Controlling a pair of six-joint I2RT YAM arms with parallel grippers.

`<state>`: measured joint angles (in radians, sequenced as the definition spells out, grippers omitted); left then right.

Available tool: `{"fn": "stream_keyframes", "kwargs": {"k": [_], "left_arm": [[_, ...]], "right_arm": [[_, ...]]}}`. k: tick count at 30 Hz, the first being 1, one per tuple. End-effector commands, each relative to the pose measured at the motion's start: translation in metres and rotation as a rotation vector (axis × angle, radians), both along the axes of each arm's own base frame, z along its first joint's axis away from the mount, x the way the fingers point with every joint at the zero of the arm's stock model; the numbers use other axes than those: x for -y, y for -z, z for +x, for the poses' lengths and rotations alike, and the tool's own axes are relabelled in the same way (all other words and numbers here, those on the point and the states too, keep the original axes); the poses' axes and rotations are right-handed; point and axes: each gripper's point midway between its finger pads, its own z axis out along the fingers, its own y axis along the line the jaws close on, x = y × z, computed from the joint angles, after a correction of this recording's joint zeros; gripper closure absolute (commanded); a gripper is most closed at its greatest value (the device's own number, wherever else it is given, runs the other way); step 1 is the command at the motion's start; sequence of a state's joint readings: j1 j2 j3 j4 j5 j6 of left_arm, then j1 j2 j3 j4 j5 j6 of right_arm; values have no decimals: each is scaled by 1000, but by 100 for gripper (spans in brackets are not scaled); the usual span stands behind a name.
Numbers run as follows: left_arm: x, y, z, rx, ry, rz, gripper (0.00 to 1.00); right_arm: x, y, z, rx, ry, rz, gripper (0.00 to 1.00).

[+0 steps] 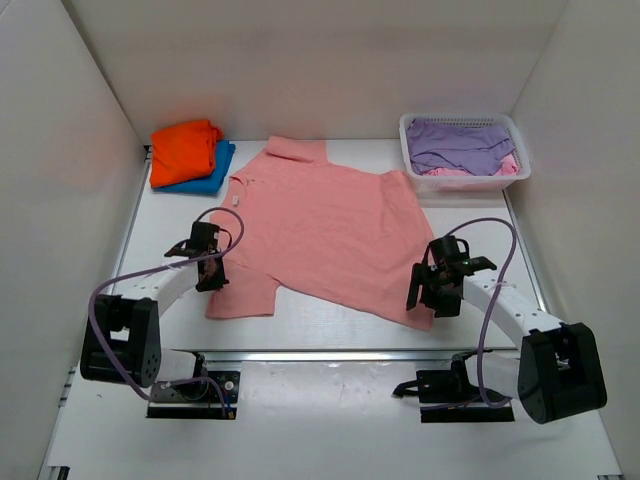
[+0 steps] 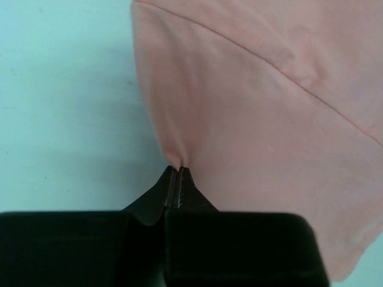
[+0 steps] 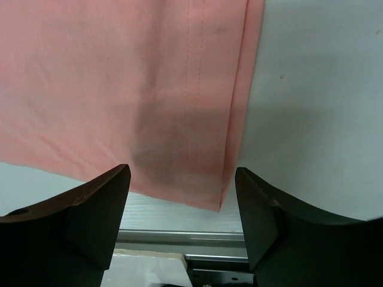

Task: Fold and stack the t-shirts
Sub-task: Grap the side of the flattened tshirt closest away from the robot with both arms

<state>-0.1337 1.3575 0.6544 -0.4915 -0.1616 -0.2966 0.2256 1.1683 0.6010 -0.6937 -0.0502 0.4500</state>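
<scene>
Currently starting the fold: salmon-pink t-shirt (image 1: 330, 225) spread flat on counter (image 1: 300, 325), ahead of both arms; left gripper (image 2: 178, 170) clamped on its edge, right gripper (image 3: 182, 197) apart over the hem corner. Next, likely: closing right, lifting both together.

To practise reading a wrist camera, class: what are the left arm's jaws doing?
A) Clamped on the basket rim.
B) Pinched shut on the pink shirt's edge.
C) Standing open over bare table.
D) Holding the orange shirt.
B: in the left wrist view, the left jaws meet on a pucker of the salmon-pink shirt.
</scene>
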Motion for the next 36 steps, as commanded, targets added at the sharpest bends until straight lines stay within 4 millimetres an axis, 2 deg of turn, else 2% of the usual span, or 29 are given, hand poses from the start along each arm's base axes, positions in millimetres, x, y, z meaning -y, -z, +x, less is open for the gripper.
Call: {"fn": "stream_keyframes", "kwargs": {"k": [1,4,6,7,8,16,19,24,27,31,36], "left_arm": [[7,-26,-6,18,65,-11,100],[8,-50,-10,62,88,-5,100],[15,-65,-11,74,125,-17,100],[17,-71,-12,84,132,-27,100],[23,-78,-12,94,152,-42,100],[47,-118,-36,96,237,-130,100],[43,-123,-45,93,224,-145,100],[36,-145,-51,166,189,-112,100],[32,-149,-45,196,177,-97,100],[22,-153,-19,252,144,-84,100],[14,-152,23,291,119,-48,100]], "right_arm": [[7,-1,-1,0,40,-80,32],[6,6,-6,-27,37,-69,31],[8,13,-9,-55,25,-84,47],[9,14,-10,-65,14,-90,75],[8,14,-9,-66,8,-90,99],[-1,-14,-7,-47,-28,-3,100],[-3,-22,-14,-74,-54,6,100],[-5,-31,-36,-122,-90,18,100],[-4,-36,-44,-123,-99,44,100],[3,-38,-42,-126,-77,48,100],[13,-42,-17,-78,-52,78,100]]}}
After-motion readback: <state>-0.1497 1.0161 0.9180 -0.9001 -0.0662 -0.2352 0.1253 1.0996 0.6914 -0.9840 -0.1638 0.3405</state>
